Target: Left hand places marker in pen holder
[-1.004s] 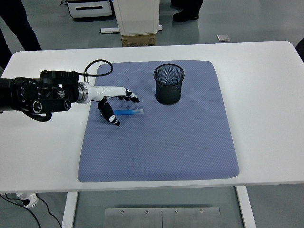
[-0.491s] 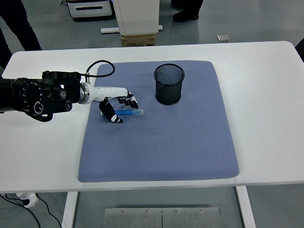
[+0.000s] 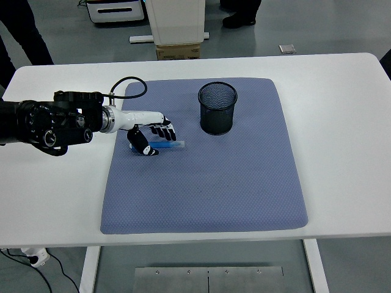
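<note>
A blue marker (image 3: pixel 171 145) lies flat on the blue-grey mat (image 3: pixel 208 183), left of the mat's middle. My left hand (image 3: pixel 155 141) comes in from the left and sits over the marker's left end. Its fingers (image 3: pixel 165 130) curl down behind the marker and the thumb (image 3: pixel 145 149) is in front, so the hand is closing on the marker, which still rests on the mat. The black mesh pen holder (image 3: pixel 217 108) stands upright on the mat's far part, to the right of the hand and apart from it. No right arm shows.
The mat lies on a white table (image 3: pixel 342 122). A black cable (image 3: pixel 125 85) loops above the left wrist. Beyond the far edge stand a cardboard box (image 3: pixel 178 51) and a person's legs (image 3: pixel 24 30).
My left hand's fingers have come down from spread above the marker to curled around its left end. The marker and pen holder have stayed where they were.
</note>
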Controlling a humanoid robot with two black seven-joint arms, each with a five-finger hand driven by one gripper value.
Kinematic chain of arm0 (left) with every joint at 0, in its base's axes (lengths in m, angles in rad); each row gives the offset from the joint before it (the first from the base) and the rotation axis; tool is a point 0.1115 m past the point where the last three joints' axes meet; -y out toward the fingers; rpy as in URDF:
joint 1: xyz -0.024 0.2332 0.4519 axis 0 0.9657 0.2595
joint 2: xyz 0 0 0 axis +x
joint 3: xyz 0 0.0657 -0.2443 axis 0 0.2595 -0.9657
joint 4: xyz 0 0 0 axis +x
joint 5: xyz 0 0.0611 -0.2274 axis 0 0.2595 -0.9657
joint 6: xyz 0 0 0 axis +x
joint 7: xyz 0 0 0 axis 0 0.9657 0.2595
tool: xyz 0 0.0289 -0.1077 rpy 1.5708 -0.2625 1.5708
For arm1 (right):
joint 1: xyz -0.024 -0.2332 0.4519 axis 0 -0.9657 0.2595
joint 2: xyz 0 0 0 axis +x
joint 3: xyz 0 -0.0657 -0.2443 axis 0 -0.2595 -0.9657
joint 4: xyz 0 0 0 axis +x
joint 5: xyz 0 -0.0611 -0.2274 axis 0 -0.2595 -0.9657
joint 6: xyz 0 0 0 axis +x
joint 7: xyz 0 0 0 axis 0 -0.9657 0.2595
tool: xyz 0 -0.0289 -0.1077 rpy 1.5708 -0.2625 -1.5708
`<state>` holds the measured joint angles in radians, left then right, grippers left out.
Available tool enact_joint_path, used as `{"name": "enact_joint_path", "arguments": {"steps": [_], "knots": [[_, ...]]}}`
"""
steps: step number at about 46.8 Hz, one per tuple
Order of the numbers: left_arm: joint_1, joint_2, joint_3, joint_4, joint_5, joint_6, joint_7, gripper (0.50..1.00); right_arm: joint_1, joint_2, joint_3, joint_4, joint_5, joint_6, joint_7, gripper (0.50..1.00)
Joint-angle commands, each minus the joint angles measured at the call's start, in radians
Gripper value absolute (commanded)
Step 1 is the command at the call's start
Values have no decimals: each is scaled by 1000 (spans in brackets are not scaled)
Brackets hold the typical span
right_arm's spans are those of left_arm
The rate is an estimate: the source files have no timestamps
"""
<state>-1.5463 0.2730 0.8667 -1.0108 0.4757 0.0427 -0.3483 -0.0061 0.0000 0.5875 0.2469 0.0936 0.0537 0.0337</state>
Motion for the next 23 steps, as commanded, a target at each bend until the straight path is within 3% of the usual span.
{"name": "enact_joint_path", "arguments": {"steps": [1, 4, 23], "knots": [[2, -2, 0, 0, 3, 0, 0, 678, 0, 0, 0, 0, 0, 0, 0, 1000], [2, -2, 0, 0, 4, 3, 0, 657, 0, 0, 0, 0, 0, 0, 0, 1000], [14, -14, 0, 14, 12, 14, 2, 640, 0, 0, 0, 0, 0, 0, 0, 1000]]}}
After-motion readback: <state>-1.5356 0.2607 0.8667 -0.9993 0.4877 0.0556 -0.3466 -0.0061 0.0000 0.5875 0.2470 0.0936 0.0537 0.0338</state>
